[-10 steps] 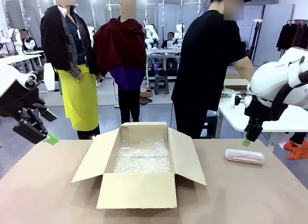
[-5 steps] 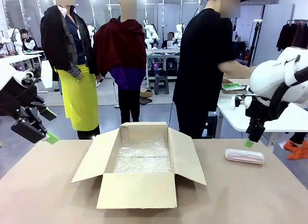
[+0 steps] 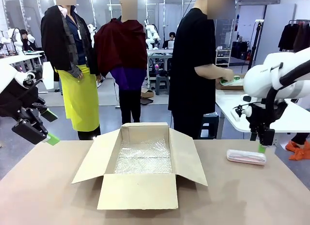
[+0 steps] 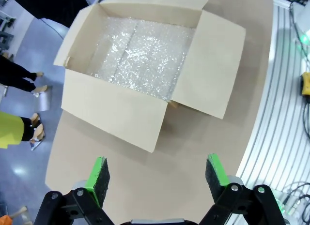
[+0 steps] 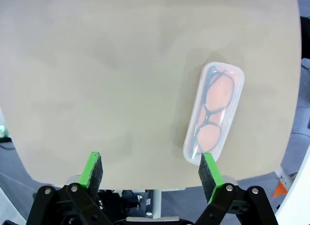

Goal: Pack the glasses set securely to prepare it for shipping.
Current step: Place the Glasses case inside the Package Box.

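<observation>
Closest to me, the table (image 3: 242,196) is bare in front of the cardboard box (image 3: 138,191), which stands open in the middle with all four flaps splayed out. A sheet of bubble wrap (image 3: 144,158) lines its floor, so I judge the padding step done. No case lies on it, so the packing itself has not started.

My left gripper (image 4: 157,174) hangs above the table's left edge and looks down at the box. Its jaws are spread wide and hold nothing.

To the right of the box, well apart from it, the pink glasses case (image 5: 213,113) lies flat on the table. It is closed, and a pair of glasses shows through its lid. My right gripper (image 5: 151,169) hovers over the case's far right end, jaws fully apart and empty. From the wrist camera one green pad sits just beside the near end of the case, not around it. I need to centre over the case before I can close on it.

Farther off, the person (image 3: 193,75) stands turned toward a white side table (image 3: 232,109), with a hand (image 3: 224,80) on a green object (image 3: 233,81). I cannot tell what that is.

What is left, as I read it: the case goes into the box, gets covered, and the flaps get shut.
</observation>
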